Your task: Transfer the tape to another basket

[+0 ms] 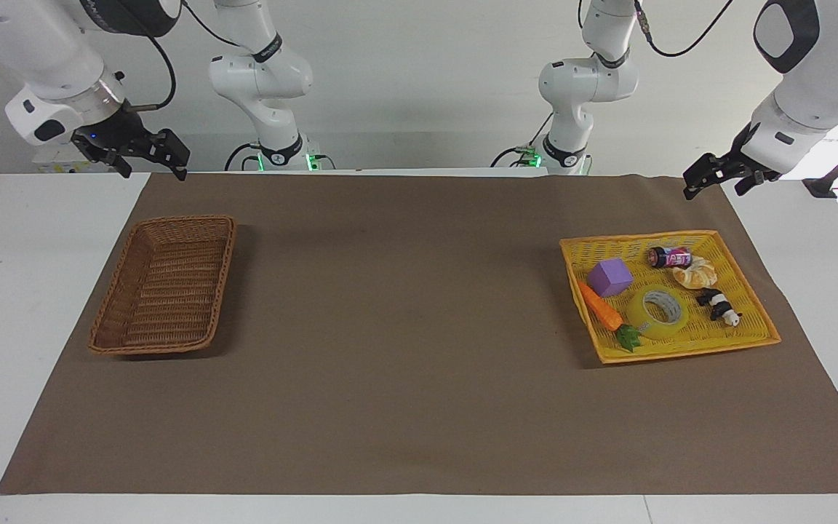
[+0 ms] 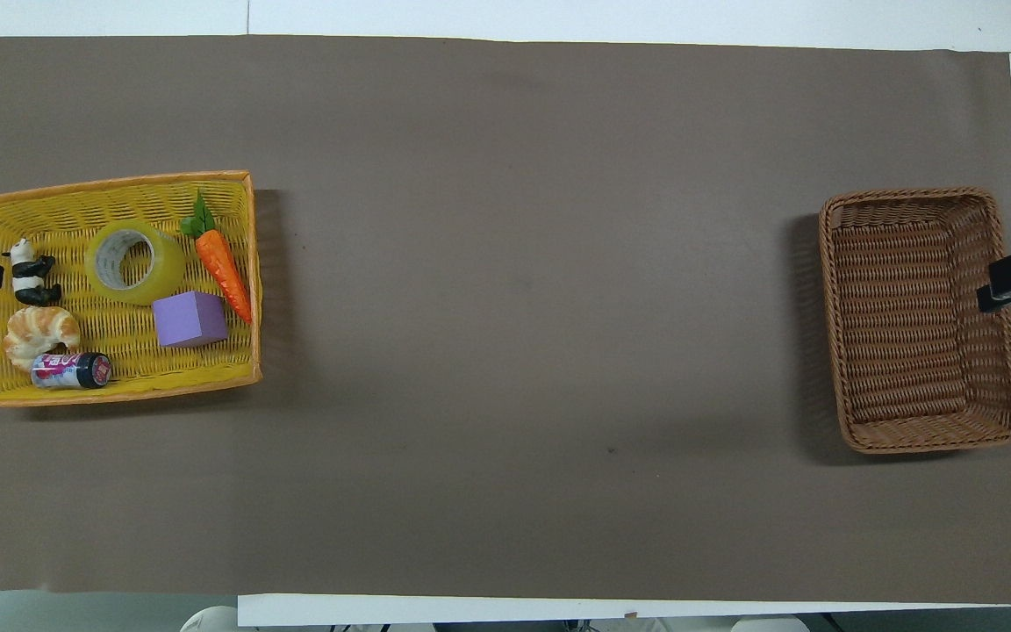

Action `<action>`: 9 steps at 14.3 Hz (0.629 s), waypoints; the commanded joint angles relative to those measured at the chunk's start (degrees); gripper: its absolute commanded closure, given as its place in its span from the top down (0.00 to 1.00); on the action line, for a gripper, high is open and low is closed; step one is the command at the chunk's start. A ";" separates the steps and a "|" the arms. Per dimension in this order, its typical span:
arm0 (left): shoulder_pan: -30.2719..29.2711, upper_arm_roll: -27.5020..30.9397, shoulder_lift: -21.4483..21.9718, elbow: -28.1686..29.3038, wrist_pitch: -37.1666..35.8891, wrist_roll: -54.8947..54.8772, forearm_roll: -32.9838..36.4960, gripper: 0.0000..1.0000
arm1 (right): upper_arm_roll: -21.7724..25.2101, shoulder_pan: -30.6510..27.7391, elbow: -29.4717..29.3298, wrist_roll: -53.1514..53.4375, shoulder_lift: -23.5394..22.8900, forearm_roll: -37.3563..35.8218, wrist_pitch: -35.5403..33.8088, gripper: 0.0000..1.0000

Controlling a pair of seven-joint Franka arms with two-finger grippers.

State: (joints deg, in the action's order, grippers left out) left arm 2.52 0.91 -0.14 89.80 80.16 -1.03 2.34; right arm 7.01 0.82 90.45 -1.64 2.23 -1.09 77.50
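— Brown paper point(image 1: 404, 378) is covering most of the white table point(image 1: 19, 306), and both arms are waiting up at their own ends, aren't they?

— Yes. The left gripper point(image 1: 717, 177) is hanging in the air over the table's edge, close to the yellow tray point(image 1: 746, 291), with its fingers standing wide apart and holding nothing. The right gripper point(image 1: 144, 154) is hovering high above the corner of the paper near the basket point(image 1: 164, 285), fingers spread wide as well, and empty.

— Where is the tape sitting?

— The tape point(image 1: 655, 313) is lying flat in the yellow tray, hole facing up, at the left arm's end of the table. It is resting just beside a toy carrot point(image 1: 603, 307), and a purple cube point(image 1: 609, 277) is sitting close by, nearer to the robots.

— What else is lying in there?

— A small panda figure point(image 1: 719, 306), a croissant point(image 1: 695, 274) and a little can point(image 1: 670, 257) on its side, all toward the tray's outer end.

— And the basket?

— It is sitting at the right arm's end, well apart from the tray, with nothing showing inside it.
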 commanded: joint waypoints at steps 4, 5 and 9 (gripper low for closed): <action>-0.06 1.02 0.76 1.07 -0.44 0.68 1.08 1.00 | -0.59 -0.73 1.22 -1.17 1.11 -0.05 -0.15 1.00; -0.50 1.11 0.84 1.07 -0.27 0.59 1.08 1.00 | -0.59 -0.64 1.22 -1.17 1.11 -0.05 -0.15 1.00; -1.29 1.11 0.84 1.16 -0.61 0.68 1.08 1.00 | -0.59 -0.64 1.22 -1.17 1.11 -0.05 -0.15 1.00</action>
State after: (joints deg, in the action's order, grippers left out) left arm 1.42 2.25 -0.14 89.94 80.01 -0.96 2.46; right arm 7.01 0.82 90.45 -1.64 2.23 -1.09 77.50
